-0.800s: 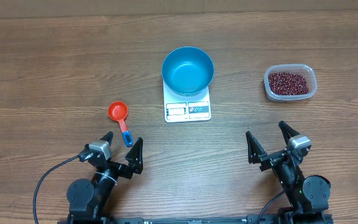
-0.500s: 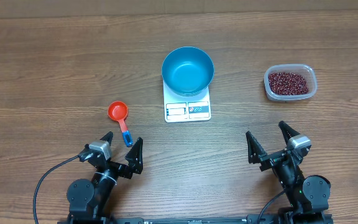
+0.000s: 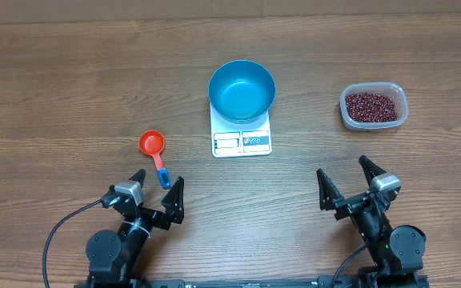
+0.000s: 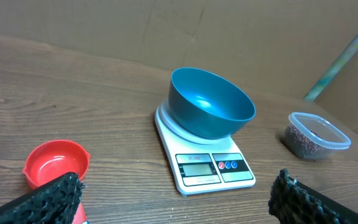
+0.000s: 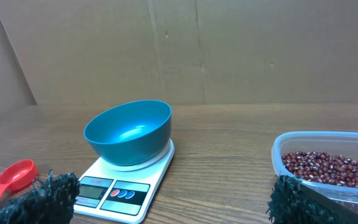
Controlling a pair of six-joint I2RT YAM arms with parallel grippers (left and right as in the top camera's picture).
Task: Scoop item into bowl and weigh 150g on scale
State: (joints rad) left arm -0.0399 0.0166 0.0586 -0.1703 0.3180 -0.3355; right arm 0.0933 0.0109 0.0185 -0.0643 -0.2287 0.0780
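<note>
Your left gripper [image 3: 158,178]: spread (red scoop [image 3: 152,144] near).
Your right gripper [image 3: 342,166]: spread.
Blue bowl [image 3: 242,90]: on scale [image 3: 242,143].

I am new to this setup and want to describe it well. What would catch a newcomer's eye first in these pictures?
The bright blue bowl stands on the white scale in the middle of the table, and it looks empty. To its right a clear tub holds dark red beans; to its left a small red scoop lies near the open left gripper.
</note>
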